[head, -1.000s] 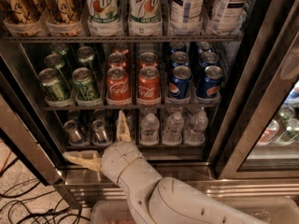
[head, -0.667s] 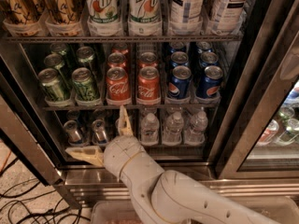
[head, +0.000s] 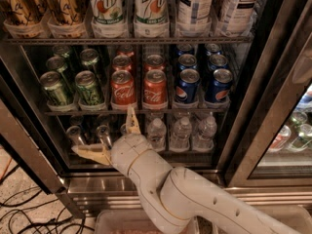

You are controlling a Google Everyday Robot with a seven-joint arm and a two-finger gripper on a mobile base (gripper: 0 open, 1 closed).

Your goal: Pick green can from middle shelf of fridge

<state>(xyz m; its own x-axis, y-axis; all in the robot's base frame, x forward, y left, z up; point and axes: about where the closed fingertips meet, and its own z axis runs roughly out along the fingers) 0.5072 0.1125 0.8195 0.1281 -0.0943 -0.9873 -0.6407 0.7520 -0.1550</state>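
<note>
Several green cans stand in two lanes at the left of the middle shelf [head: 146, 111] of the fridge [head: 273, 96]; the front two are one green can [head: 56, 88] and another [head: 89, 87] beside it. My gripper [head: 108, 136] is open and empty, below that shelf, in front of the bottom rack. One finger [head: 131, 120] points up toward the shelf edge under the red cans. The other finger [head: 90, 153] points left. The gripper touches no can.
Red Coca-Cola cans [head: 123, 87] and blue Pepsi cans [head: 187, 85] fill the same shelf to the right. 7up cans [head: 106, 6] stand above, water bottles [head: 181, 131] below. Cables [head: 29, 213] lie on the floor at left. A second cooler compartment [head: 292, 130] is at right.
The arm has moved slightly up and to the right toward the fridge; the fingers stay spread. The cans have not moved.
</note>
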